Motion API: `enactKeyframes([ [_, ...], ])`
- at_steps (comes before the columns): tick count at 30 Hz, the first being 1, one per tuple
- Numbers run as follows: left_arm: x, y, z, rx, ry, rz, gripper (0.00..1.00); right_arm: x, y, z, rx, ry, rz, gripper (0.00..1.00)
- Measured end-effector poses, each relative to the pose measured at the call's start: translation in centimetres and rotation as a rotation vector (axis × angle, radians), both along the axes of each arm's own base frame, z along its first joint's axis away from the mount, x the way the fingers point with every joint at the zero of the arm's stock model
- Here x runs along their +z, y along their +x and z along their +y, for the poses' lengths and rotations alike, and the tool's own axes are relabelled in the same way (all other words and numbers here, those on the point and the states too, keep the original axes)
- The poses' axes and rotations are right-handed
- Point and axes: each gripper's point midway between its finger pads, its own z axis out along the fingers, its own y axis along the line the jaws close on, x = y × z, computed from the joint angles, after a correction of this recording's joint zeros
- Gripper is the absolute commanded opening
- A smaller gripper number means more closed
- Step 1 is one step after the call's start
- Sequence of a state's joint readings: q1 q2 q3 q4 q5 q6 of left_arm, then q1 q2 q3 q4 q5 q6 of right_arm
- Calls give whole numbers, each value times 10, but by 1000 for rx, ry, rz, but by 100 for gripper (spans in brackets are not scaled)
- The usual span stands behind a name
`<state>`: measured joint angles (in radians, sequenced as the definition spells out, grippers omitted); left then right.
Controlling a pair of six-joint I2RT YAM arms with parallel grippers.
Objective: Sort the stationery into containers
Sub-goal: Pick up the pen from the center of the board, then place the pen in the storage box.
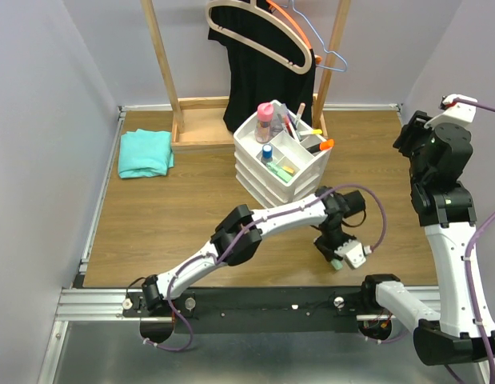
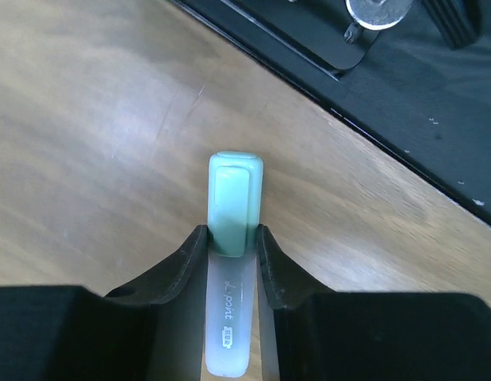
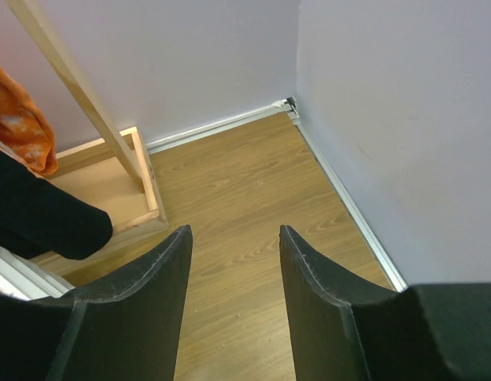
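L gripper (image 2: 232,238) clamped on green highlighter (image 2: 235,194), cap poking past fingertips (image 2: 188,260), grip clear in wrist cam, top cam just mint tip, R gripper (image 3: 235,236) part open, empty

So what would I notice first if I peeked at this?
Probably the left gripper pinching a mint-green highlighter low over the table, near its front edge. Next comes the white organiser in the middle, its top tray full of colourful pens. Behind it, black clothing hangs on a wooden rack.
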<state>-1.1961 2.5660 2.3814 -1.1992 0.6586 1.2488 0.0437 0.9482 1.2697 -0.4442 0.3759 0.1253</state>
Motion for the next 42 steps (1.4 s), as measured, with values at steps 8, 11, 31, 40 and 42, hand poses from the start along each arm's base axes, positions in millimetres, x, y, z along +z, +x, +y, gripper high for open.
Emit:
enactKeyframes([
  [8,138,55,11,246,-228,150,0,-2,-3,-1,2,-23,-2,56],
  [11,227,57,19,305,-395,177,0,-8,-4,-2,0,-29,1,56],
  [31,374,193,32,808,-759,634,0,-22,11,-6,-13,-46,15,56],
  [40,383,206,38,806,-812,684,0,-28,14,-15,-39,-45,34,55],
  [42,378,215,43,821,-815,682,0,-30,15,-19,-51,-44,42,55],
])
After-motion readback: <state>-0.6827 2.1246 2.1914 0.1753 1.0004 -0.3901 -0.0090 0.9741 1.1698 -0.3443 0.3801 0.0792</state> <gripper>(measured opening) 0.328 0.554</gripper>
